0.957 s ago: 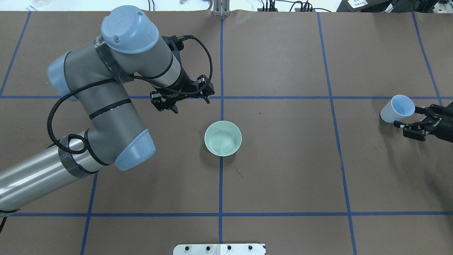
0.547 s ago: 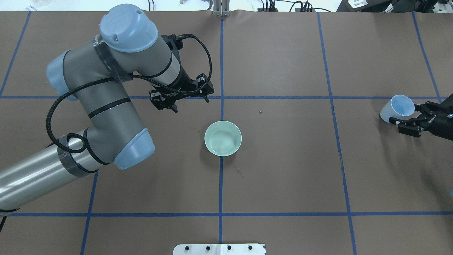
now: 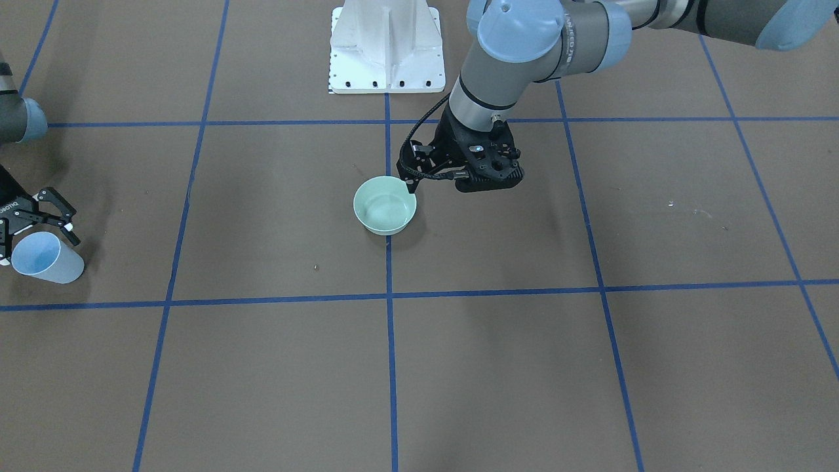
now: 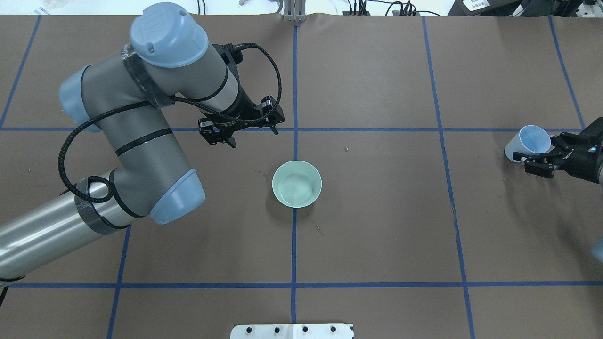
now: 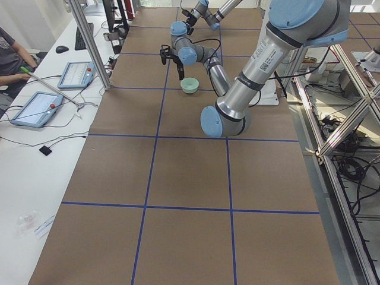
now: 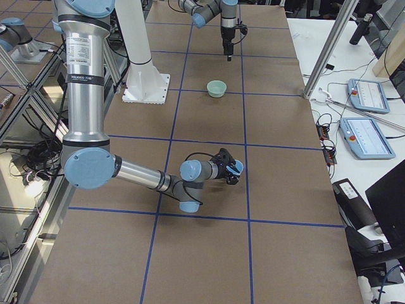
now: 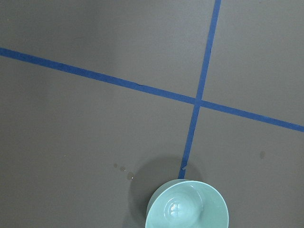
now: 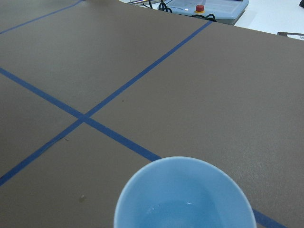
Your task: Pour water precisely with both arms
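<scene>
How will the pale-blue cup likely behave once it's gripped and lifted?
The cup looks thin-walled, so it probably flexes under a hard squeeze. It holds only a little water, so it is likely light. Tapering toward a narrower base, it may tip if nudged.

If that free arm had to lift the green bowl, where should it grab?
Probably the rim, from straight above: the bowl sits upright, open side up, its wall thin enough to pinch with one finger inside, one outside. The left end effector hangs open nearby, pointing downward.
</scene>
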{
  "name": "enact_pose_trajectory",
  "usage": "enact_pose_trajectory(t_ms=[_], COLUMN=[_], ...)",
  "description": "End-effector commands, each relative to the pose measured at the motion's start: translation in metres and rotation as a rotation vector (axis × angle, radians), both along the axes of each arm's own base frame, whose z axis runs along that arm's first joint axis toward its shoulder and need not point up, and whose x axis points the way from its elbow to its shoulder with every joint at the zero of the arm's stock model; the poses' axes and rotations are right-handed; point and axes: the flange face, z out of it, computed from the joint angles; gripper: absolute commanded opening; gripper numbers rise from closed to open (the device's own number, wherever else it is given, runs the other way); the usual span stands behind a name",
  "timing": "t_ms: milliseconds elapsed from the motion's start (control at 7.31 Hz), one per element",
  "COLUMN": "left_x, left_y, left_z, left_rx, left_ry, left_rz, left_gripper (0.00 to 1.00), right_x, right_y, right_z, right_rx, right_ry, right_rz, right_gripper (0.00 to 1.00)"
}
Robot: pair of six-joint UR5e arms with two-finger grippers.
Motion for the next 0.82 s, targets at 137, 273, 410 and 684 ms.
enact_pose_trajectory(t_ms=[137,273,410,684], left_x=[-0.0007,-0.0007,-0.0007,-0.0011], left_y=[0.0000,0.0000,0.0000,0.0003], left_z=[-0.0005,-0.0005,-0.0005,-0.0010], left_rx=[0.000,0.001,0.000,0.001], left_ry=[0.001,0.001,0.001,0.002], left_rz=[-0.001,-0.001,-0.001,-0.001], left_gripper=[0.99,0.99,0.99,0.99], right_x=[-0.0024,-0.0025,-0.0030,-0.0030], right_y=[-0.0045,-0.0046,-0.0053,-0.0052], right_z=[0.0010,0.0012,-0.0002,-0.0004], right_rx=[-0.004,-0.005,-0.004,-0.003], right_ry=[0.005,0.006,0.003,0.002], right_rz=[0.009,0.009,0.009,0.009], right_gripper=[0.94,0.94,0.93,0.83])
